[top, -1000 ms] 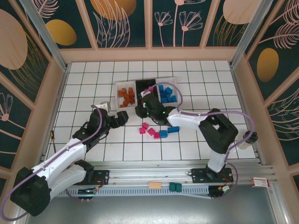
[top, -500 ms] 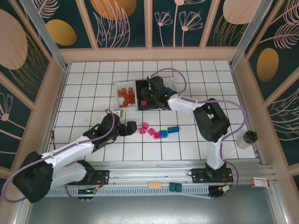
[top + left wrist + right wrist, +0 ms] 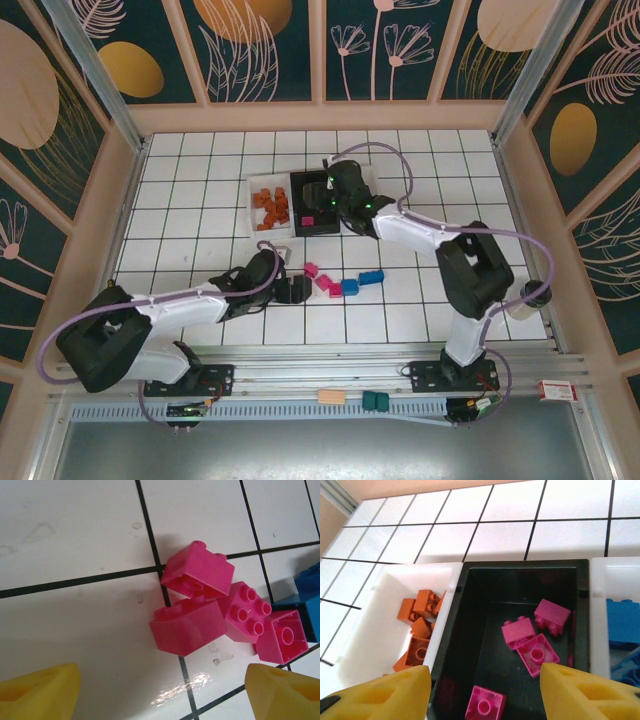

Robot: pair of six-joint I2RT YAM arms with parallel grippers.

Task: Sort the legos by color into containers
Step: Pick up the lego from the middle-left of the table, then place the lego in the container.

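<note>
Several magenta-pink legos point(image 3: 187, 625) lie bunched on the white tiled table, with a blue lego point(image 3: 307, 587) just to their right. My left gripper point(image 3: 160, 695) is open, low over the table and just short of the pink cluster point(image 3: 325, 280); its jaws are empty. The left gripper point(image 3: 296, 290) sits left of that cluster. My right gripper point(image 3: 485, 690) hangs open and empty above the black bin point(image 3: 470, 630), which holds several pink legos point(image 3: 537, 652). Orange legos point(image 3: 420, 625) fill the left white bin point(image 3: 252, 190); blue legos point(image 3: 622, 622) lie in the right one.
Two blue legos point(image 3: 371, 277) rest on the table right of the pink ones. The right arm point(image 3: 420, 228) arches over the right white bin. A tan block point(image 3: 331, 397) and dark green blocks point(image 3: 375, 401) sit on the rail at the near edge.
My left gripper has come down toward the table and right, up to the pink cluster. My right gripper moved back from the bin's front edge to above the black bin.
</note>
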